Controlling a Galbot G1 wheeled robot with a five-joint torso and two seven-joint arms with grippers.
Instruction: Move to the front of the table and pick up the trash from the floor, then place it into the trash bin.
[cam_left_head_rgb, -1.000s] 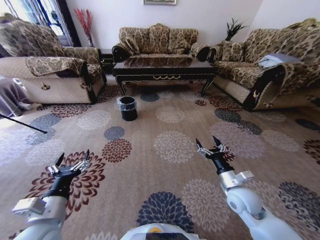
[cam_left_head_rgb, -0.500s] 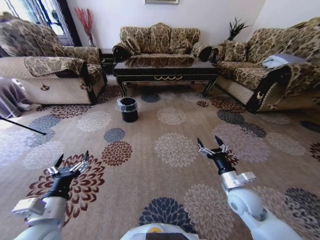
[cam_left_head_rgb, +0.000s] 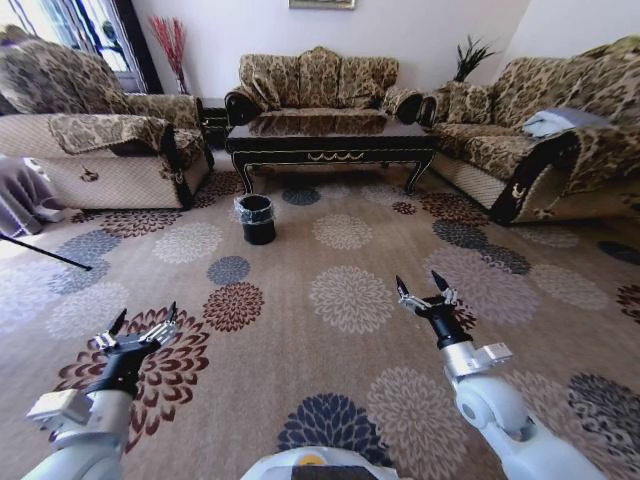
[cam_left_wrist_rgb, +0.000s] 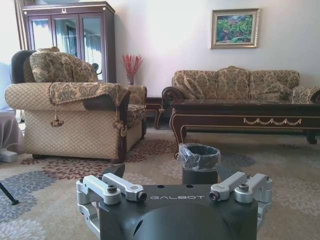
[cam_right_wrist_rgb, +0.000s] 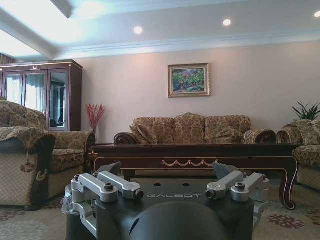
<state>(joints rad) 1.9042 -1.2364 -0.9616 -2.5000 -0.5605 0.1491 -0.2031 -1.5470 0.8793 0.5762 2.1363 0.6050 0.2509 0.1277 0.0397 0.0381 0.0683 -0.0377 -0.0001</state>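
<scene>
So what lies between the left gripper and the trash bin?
In the head view, bare patterned carpet alone separates the open left gripper from the trash bin; no litter lies on that stretch.

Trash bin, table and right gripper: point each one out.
trash bin (cam_left_head_rgb: 258, 219), head view, on its black side wall.
table (cam_left_head_rgb: 330, 128), head view, on its glossy top.
right gripper (cam_left_head_rgb: 424, 289), head view, midway between its open fingertips.
</scene>
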